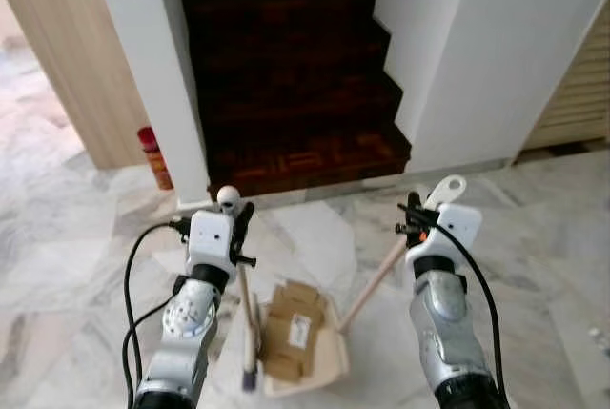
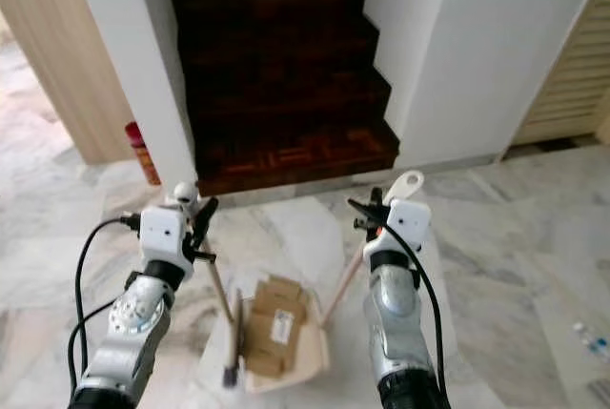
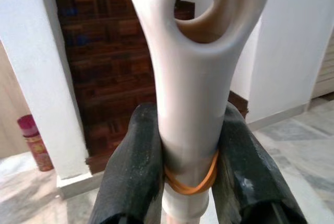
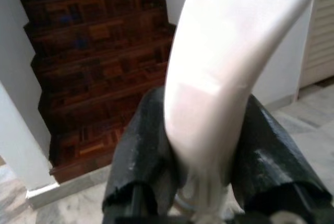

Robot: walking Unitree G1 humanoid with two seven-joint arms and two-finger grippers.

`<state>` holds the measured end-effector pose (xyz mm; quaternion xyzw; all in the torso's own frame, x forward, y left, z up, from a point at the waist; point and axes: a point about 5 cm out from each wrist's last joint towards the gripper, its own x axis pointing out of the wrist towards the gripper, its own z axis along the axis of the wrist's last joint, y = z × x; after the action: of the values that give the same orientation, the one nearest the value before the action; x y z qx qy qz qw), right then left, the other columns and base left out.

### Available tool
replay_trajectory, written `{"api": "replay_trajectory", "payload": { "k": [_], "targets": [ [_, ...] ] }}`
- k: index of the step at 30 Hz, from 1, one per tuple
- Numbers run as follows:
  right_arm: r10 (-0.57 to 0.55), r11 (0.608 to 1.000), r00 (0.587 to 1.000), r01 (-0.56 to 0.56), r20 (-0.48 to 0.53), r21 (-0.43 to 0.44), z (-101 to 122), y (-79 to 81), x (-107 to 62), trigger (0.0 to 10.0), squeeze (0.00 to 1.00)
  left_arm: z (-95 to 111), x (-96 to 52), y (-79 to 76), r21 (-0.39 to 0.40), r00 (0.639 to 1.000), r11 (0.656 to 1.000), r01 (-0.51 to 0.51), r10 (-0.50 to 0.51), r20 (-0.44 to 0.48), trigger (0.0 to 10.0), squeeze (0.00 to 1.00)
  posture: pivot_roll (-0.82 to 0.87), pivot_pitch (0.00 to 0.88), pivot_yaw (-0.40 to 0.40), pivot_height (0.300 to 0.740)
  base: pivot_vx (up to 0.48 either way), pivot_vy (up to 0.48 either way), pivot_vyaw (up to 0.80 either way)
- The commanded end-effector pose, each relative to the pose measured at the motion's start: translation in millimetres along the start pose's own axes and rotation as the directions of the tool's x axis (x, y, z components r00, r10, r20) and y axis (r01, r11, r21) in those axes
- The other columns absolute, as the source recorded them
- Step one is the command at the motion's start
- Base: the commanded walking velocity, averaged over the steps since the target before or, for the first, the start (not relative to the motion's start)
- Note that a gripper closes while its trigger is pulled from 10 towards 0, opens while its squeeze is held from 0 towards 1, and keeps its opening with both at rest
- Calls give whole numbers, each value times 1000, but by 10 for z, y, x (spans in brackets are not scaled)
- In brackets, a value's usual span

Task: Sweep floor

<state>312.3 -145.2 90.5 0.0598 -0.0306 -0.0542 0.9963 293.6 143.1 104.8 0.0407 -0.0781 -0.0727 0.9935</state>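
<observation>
My left gripper (image 1: 239, 225) is shut on the top of a broom handle (image 3: 190, 83), a white end with a hole and an orange rubber band. The broom stick (image 1: 246, 304) runs down to the marble floor beside a cream dustpan (image 1: 329, 363). Brown cardboard pieces (image 1: 291, 323) lie in the pan. My right gripper (image 1: 412, 218) is shut on the dustpan's long handle (image 1: 381, 276), just below its white loop end (image 1: 448, 187). The black fingers (image 4: 141, 145) press both sides of that white handle (image 4: 214, 93).
Dark wooden stairs (image 1: 286, 66) rise straight ahead between white walls (image 1: 152, 66). A red can (image 1: 152, 156) stands at the foot of the left wall, next to a wooden panel (image 1: 67, 56). A louvred door (image 1: 581, 94) is at the right. Marble floor (image 1: 553, 237) spreads around.
</observation>
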Motion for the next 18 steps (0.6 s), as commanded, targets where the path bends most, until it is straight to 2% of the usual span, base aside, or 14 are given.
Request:
{"api": "replay_trajectory", "payload": {
  "k": [1, 18],
  "targets": [
    [7, 999, 999, -9, 42, 32, 101, 34, 43, 10000, 0, 116, 51, -9, 8, 999, 1000, 4, -4, 54, 10000, 0, 83, 0, -3, 740, 0, 334, 0],
    [22, 999, 999, -23, 37, 29, 109, 40, 53, 10000, 0, 117, 51, -23, 3, 998, 1000, -6, 6, 55, 10000, 0, 76, 0, -12, 740, 0, 330, 0]
  ]
}}
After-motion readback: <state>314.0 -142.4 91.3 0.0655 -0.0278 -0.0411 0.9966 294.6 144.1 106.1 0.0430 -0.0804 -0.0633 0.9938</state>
